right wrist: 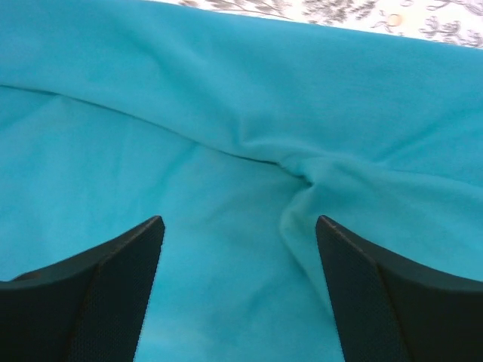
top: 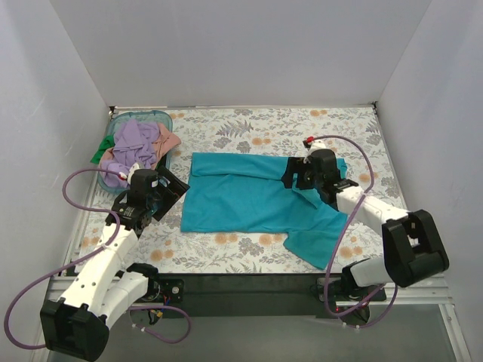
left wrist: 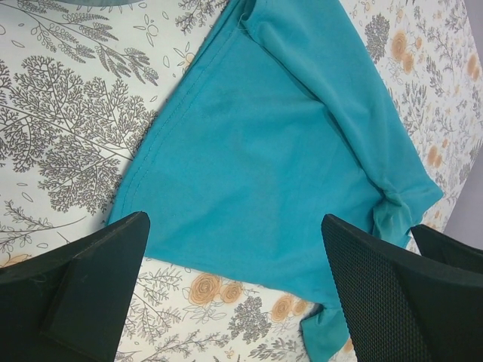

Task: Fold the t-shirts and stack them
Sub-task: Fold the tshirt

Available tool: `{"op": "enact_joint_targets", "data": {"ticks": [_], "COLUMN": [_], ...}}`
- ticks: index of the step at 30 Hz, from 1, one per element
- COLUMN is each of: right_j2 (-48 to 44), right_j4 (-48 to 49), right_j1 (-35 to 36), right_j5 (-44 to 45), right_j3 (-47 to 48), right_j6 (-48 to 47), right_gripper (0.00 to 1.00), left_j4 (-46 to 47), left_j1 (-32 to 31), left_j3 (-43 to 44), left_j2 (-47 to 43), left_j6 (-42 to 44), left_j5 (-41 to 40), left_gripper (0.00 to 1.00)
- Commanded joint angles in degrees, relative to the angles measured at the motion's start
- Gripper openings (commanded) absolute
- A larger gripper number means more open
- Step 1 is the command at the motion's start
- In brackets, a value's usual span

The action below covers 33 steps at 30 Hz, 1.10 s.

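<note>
1. My left gripper [top: 167, 192] is spread wide and empty, poised at the stitched end of the teal t-shirt [top: 249, 204]. In my wrist view that edge's corner lies just off one finger [left wrist: 75, 286].
2. My right gripper [top: 300, 175] is slightly less wide and holds nothing. It hangs over the shirt's opposite end, with a bunched crease just ahead of my fingertips [right wrist: 113, 271].
3. To fold well, I judge both grippers should pinch one cloth layer at matching depth, then lift together, keeping the shirt taut.
4. The crumpled sleeve at the shirt's near corner looks likely to drag, so I would flatten it first.
5. The lavender t-shirt [top: 136, 139] and salmon-pink t-shirt [top: 169, 140] lie heaped in the teal basket [top: 162, 116], beyond the shirt's stitched end.
</note>
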Motion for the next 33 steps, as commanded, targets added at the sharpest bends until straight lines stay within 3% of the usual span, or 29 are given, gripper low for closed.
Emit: {"op": "enact_joint_targets", "data": {"ticks": [1, 7, 9, 12, 13, 16, 24, 29, 33], "right_j2": [5.8, 12.3, 14.1, 15.1, 15.1, 14.8, 10.5, 8.5, 8.1], "right_j4": [-7.8, -10.8, -11.1, -11.2, -11.3, -11.7, -15.2, -18.6, -19.5], "right_j1": [1.1, 2.9, 3.3, 3.9, 4.1, 4.5, 5.3, 5.3, 5.4], "right_j5": [6.7, 9.2, 10.8, 13.2, 13.9, 15.7, 11.9, 3.4, 1.9], "right_j3": [4.8, 8.2, 8.6, 9.0, 9.1, 9.2, 10.0, 8.7, 7.4], "right_j6": [-5.2, -5.2, -4.7, -4.0, -3.6, -3.3, -3.2, -2.7, -2.6], "right_gripper": [0.82, 0.61, 0.58, 0.46, 0.34, 0.22, 0.13, 0.13, 0.18], "left_j4": [-0.2, -0.5, -0.9, -1.2, -1.3, -1.5, -1.9, -2.1, -2.9], "left_j1": [0.0, -0.1, 0.0, -0.1, -0.1, 0.0, -0.1, 0.0, -0.1], "left_j3": [1.0, 0.8, 0.9, 1.1, 1.1, 1.0, 1.0, 1.3, 1.7], "left_j2": [0.1, 0.8, 0.9, 1.1, 1.1, 1.0, 1.4, 2.2, 3.0], "left_j6": [-0.5, -0.5, -0.6, -0.6, -0.7, -0.7, -0.9, -1.0, -1.2], "left_j5": [-0.8, -1.7, -2.0, -2.6, -3.0, -3.2, -3.1, -2.7, -2.7], "left_gripper": [0.98, 0.98, 0.98, 0.98, 0.98, 0.98, 0.98, 0.98, 0.98]}}
